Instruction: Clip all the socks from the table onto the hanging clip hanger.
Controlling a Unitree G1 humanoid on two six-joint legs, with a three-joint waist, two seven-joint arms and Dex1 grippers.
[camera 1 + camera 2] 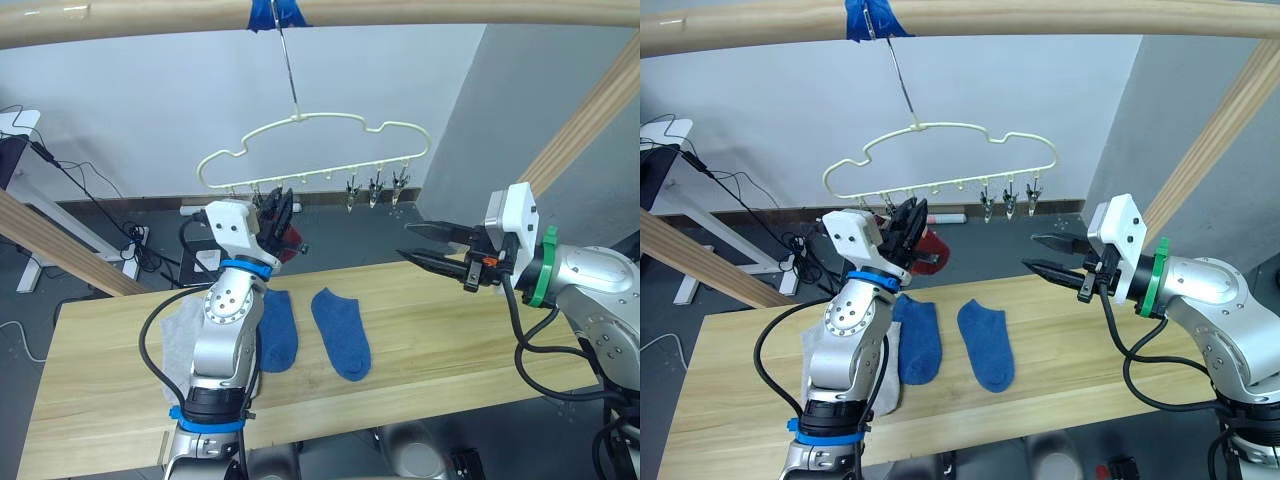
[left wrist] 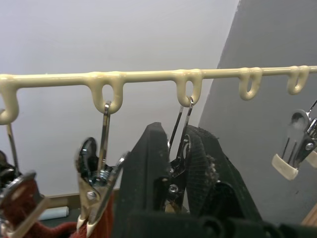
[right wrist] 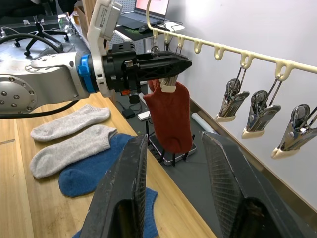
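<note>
Left claw point(image 3: 166, 67) pinches a metal clip point(image 2: 179, 144); no legible writing.

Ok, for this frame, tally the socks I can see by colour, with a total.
Grey socks: 2, on the table.
Blue socks: 2, on the table.
Red socks: at least 1, hanging from the clip hanger; a second cannot be told.
Total: 5 visible.
</note>
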